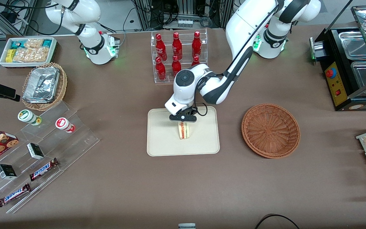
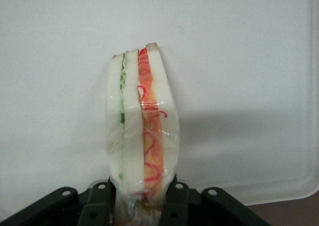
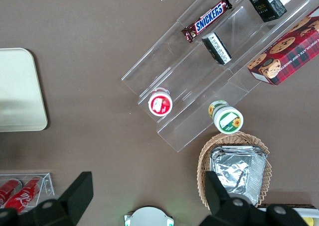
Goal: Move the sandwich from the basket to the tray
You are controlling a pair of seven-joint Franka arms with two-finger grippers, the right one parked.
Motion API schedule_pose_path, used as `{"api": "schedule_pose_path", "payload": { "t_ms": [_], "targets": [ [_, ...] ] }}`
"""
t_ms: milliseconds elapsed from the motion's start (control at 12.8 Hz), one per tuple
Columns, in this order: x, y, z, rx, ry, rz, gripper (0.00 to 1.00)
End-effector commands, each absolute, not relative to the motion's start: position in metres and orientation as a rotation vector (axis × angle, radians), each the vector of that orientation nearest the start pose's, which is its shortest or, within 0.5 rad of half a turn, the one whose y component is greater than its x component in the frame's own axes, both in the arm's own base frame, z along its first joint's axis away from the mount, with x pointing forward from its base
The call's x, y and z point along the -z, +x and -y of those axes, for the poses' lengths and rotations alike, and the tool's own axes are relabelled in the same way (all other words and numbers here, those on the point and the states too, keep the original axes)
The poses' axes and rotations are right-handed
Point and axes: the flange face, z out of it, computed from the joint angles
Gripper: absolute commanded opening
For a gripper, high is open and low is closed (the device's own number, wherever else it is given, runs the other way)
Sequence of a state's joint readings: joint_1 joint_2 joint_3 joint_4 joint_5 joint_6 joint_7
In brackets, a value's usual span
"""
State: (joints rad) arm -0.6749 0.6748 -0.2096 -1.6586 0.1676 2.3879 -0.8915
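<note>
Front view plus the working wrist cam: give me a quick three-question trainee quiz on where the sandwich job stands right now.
1. True or false: the basket holds food.
2. The gripper is shut on: A) bottle B) sandwich C) foil container.
3. Fill in: the sandwich is over the ____.

Key: 1 false, it shows only bare wicker. 2 B, the fingers pinch its end in the wrist view. 3 tray; whether it already rests on the surface cannot be told.

a lab mock-up of a snack shop: cable racks [image 1: 183,12], bottle rack [image 1: 178,55], chocolate bars [image 1: 43,169] on acrylic steps
</note>
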Motion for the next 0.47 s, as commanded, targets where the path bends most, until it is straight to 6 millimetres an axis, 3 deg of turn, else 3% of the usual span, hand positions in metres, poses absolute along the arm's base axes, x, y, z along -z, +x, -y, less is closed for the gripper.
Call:
{"api": "schedule_pose_path", "payload": {
  "t_ms": [0, 235, 313, 391],
  "targets": [
    [-0.252, 0.459, 0.525, 0.121, -3.198, -0.094, 1.00],
    [-0.314, 0.467, 0.513, 0.127, -3.156, -0.019, 1.00],
    [-0.339, 0.472, 0.504, 0.147, -3.145, 0.003, 1.00],
    [-0.361, 0.490, 0.482, 0.167, -3.143, 0.081, 1.00]
  ]
}}
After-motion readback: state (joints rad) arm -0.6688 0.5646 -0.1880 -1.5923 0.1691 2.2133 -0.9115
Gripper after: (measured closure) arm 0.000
